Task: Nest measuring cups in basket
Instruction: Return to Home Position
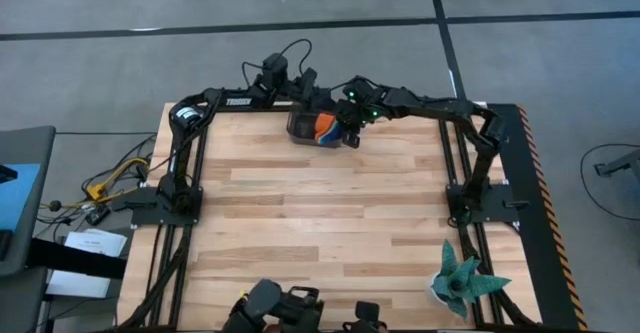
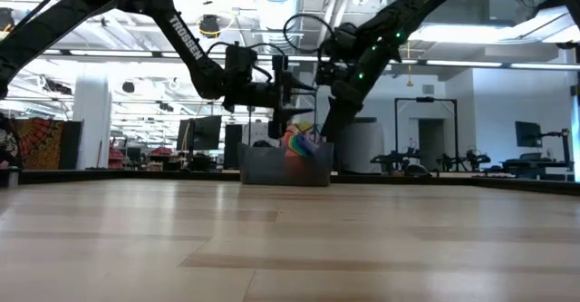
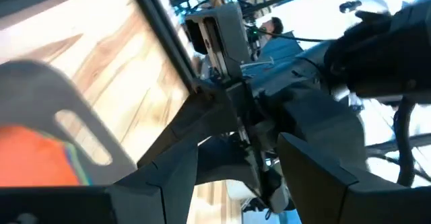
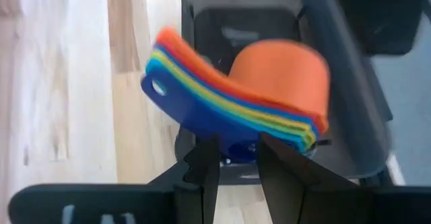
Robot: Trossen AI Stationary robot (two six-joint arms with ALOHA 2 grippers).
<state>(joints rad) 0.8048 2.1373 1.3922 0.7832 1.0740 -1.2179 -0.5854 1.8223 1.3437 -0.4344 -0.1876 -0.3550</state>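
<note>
Left gripper (image 3: 239, 143) (fingers half open, empty) hovers just beside the basket (image 1: 300, 125) at the table's far edge; the measuring cups (image 4: 269, 83) lie nested inside. Right gripper (image 4: 234, 150), narrowly parted over the handles, is best lifted straight up before retracting — a sideways exit risks snagging the stack.

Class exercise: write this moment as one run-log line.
measuring cups: nested, tilted in basket | right gripper: at the stack | left gripper: open, by basket

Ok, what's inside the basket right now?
The nested cups, tilted, orange bowl and fanned coloured handles showing. The other bowls and the basket floor under them are covered.
</note>
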